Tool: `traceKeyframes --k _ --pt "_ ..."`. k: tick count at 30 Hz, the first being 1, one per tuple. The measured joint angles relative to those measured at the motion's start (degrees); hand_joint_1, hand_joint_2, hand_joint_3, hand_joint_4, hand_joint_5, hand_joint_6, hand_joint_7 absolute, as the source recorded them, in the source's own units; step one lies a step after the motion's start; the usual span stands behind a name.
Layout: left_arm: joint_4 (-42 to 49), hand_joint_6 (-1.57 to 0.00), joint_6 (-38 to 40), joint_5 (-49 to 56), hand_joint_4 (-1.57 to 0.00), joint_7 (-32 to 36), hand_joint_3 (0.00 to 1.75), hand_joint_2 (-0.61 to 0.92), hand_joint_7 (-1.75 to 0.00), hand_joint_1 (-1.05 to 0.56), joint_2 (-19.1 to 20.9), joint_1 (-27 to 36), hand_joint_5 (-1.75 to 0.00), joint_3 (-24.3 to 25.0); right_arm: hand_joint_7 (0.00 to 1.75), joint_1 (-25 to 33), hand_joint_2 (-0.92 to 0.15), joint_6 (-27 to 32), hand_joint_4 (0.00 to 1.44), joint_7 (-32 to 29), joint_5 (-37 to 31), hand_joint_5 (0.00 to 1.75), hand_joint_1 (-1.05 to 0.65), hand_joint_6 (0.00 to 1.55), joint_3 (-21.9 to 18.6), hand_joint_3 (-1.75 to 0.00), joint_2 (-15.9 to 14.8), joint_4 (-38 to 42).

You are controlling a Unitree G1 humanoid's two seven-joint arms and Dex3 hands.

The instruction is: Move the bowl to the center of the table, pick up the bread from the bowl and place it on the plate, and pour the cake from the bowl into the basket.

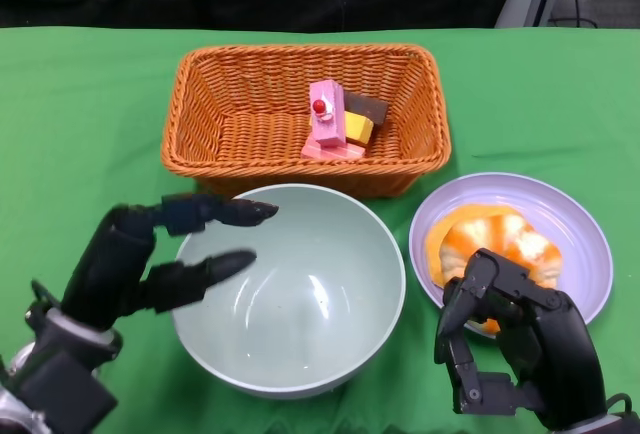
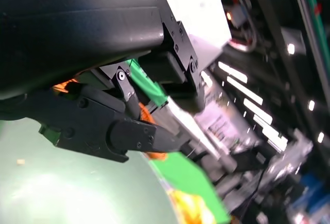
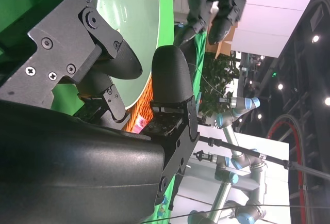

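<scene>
You're essentially done: the cake (image 1: 335, 122) lies in the basket (image 1: 200, 104), the bread (image 1: 490, 239) on the plate (image 1: 585, 229), the bowl (image 1: 300, 289) empty mid-table. Your left hand (image 1: 150, 254) hovers spread by its rim; the right hand (image 1: 515, 339) holds nothing, fingers loosely curled.

No text, label, brand, number or sign could be read in any of the views; the background lights and equipment behind the hands were too blurred to show any lettering.
</scene>
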Motion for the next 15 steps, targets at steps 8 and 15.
traceKeyframes --k 8,15 --pt "-12.8 -0.77 16.5 -13.1 -0.72 -29.6 1.02 0.65 -1.28 -0.05 -1.7 4.0 -1.60 11.6 1.62 0.2 -0.35 3.9 0.85 0.2 0.0 1.75 -0.04 0.67 0.1 -1.47 -1.0 -4.6" --pt "-20.3 -0.75 27.9 -16.9 -0.75 -43.7 1.22 0.53 -1.46 -0.07 -8.4 7.3 -1.74 17.6 1.62 -0.8 -0.34 4.0 0.87 0.4 -0.2 1.75 -0.03 0.69 0.7 -1.49 -1.2 -5.8"
